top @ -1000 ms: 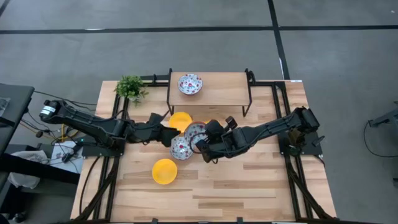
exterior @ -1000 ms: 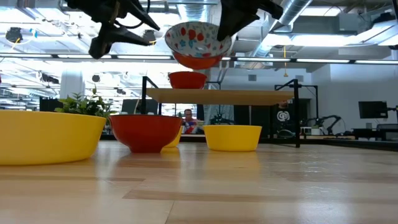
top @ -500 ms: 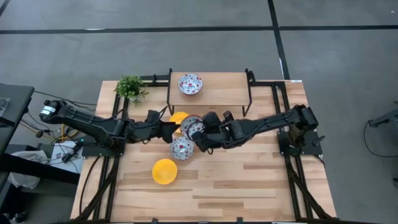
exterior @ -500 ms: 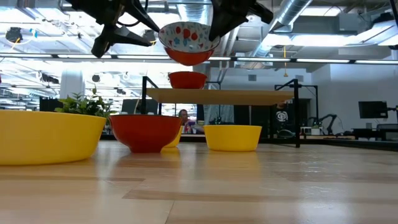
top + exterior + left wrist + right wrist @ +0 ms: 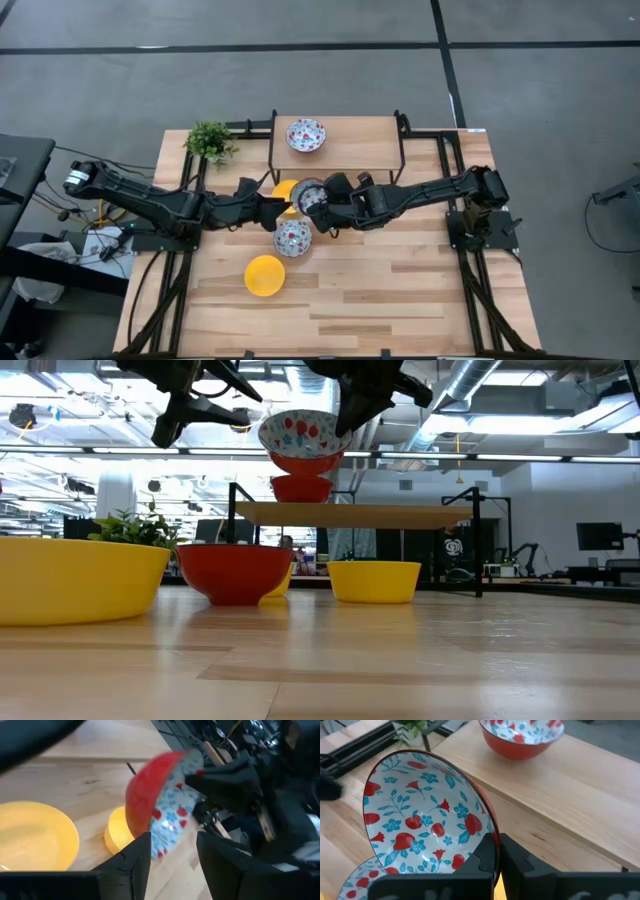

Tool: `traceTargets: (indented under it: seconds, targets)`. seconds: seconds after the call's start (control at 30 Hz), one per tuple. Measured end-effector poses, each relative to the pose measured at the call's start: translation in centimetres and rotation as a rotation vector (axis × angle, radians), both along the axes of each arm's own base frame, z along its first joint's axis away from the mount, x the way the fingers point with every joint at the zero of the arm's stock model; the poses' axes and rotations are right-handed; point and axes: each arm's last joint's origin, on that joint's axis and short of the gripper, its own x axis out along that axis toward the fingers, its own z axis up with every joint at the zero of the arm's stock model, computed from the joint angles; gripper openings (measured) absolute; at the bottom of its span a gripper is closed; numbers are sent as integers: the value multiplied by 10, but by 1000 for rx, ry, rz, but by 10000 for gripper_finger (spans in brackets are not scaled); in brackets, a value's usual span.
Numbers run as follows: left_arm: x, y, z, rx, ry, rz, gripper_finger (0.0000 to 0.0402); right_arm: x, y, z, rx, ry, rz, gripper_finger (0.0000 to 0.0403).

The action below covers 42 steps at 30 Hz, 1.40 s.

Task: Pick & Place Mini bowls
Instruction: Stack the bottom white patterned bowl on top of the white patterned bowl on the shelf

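One glossy round floral bowl point(image 5: 427, 822) pinched in right claw point(image 5: 495, 852), raised wooden shelf point(image 5: 355, 140)

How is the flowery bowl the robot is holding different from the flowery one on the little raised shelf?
The held bowl hangs in the air, pinched at its rim by the right gripper; the shelf bowl rests untouched on the wooden shelf. The held bowl tilts; the shelf bowl sits level. Both share a floral inside and red outside.

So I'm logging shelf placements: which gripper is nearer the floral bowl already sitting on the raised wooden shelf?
Right. The right gripper, holding another floral bowl, is just in front of the shelf bowl; the left gripper sits farther away.
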Motion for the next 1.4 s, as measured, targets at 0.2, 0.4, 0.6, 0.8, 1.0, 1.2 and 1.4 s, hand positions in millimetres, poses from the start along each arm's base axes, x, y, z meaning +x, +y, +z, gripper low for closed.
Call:
traceTargets:
  seconds: [0.2, 0.4, 0.6, 0.8, 1.0, 1.2, 1.4]
  targets:
    - [1, 8, 0, 15, 2, 32, 158, 8, -1, 5, -18, -53, 47, 0]
    - [2, 15, 0, 43, 13, 56, 158, 9, -1, 5, -19, -52, 52, 0]
    - [3, 21, 0, 41, 14, 77, 158, 8, 2, 5, -20, -52, 58, 0]
    - [2, 21, -2, 50, 45, 74, 158, 8, 2, 4, -18, -46, 61, 0]
    - [2, 21, -2, 51, 48, 76, 158, 8, 3, 4, -7, -47, 68, 0]
    - [2, 23, -2, 50, 46, 86, 158, 10, 3, 17, -13, -65, 93, 0]
    - [2, 23, -2, 52, 44, 90, 158, 12, 3, 26, -21, -91, 114, 0]
